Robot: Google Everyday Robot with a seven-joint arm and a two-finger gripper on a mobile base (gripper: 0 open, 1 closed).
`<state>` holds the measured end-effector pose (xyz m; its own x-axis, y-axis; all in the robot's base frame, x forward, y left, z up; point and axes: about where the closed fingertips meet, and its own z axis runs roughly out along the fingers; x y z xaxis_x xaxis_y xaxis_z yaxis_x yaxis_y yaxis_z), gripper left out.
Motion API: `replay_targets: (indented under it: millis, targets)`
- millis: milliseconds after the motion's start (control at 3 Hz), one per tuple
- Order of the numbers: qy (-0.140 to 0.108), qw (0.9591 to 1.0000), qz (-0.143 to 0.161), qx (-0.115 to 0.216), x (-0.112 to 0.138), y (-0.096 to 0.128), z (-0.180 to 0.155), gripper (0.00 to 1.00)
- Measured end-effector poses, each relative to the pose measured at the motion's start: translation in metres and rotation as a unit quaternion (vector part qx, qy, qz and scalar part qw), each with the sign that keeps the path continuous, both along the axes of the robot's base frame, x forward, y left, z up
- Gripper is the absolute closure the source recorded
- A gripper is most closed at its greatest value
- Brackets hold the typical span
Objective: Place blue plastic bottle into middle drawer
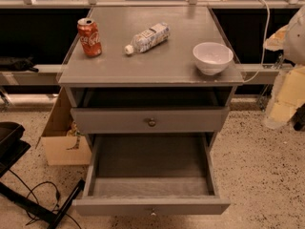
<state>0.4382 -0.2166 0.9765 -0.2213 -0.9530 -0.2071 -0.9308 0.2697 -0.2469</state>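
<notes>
The blue plastic bottle lies on its side on the grey cabinet top, with its white cap pointing front-left. The middle drawer is pulled out wide at the bottom front, and its inside is empty. The like grey drawer above it is shut. My arm shows as a pale shape at the right edge. The gripper is the pale, open end of that shape, partly cut off by the edge, far right of the bottle and holding nothing that I can see.
A red Coca-Cola can stands left of the bottle. A white bowl sits at the top's right front corner. A cardboard box stands on the floor left of the cabinet. A black stand and cables lie at lower left.
</notes>
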Motion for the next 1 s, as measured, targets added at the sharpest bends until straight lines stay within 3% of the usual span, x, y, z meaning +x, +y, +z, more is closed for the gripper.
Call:
replay_targets:
  millis: [333, 667, 1000]
  targets:
    - [0.000, 1.0000, 0.000, 0.000, 0.000, 0.000, 0.000, 0.00]
    - [-0.019, 0.9988, 0.043, -0.009, 0.024, 0.016, 0.009, 0.00]
    - [-0.042, 0.9940, 0.100, -0.016, 0.062, 0.043, 0.025, 0.00]
